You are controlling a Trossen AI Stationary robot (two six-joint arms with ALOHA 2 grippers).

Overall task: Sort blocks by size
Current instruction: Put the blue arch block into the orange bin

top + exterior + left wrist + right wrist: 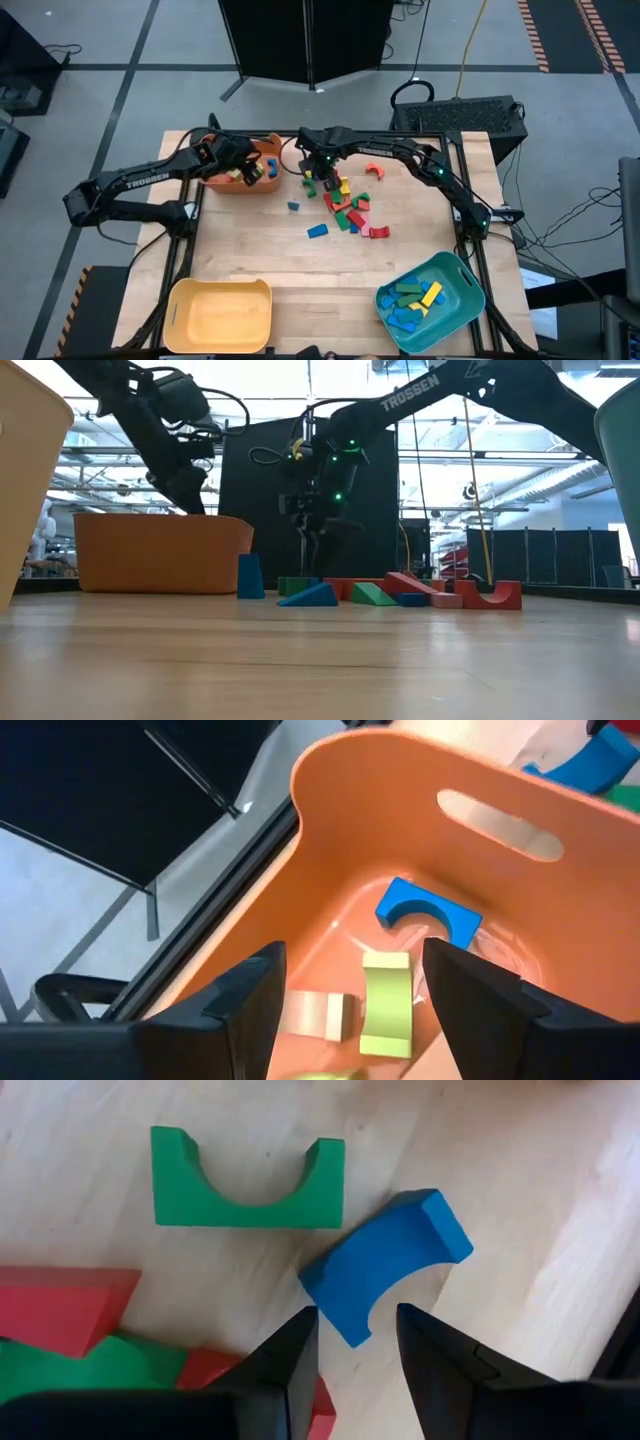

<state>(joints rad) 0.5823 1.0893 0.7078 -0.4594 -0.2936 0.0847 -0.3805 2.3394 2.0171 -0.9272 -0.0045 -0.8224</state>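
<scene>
left gripper (pixel 345 995) reaches forward with fingers spread apart; right gripper (pixel 355 1345) points down, fingers parted narrowly.

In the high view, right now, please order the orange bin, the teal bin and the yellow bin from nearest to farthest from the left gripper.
1. Orange bin: directly under the left gripper, far left corner.
2. Yellow bin: near left corner.
3. Teal bin: near right corner, diagonally across.

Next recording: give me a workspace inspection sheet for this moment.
Surface: wooden table, blocks at centre.
Job's things: loose blocks piled mid-table; more blocks in the orange bin and teal bin; yellow bin holds none.
Clutter: nothing seen.
Grippers: left gripper open over the orange bin, holding nothing; right gripper poised over a blue arch block, not gripping.
Cables: leads on the floor right of the table.
Surroundings: black stand behind the table.
</scene>
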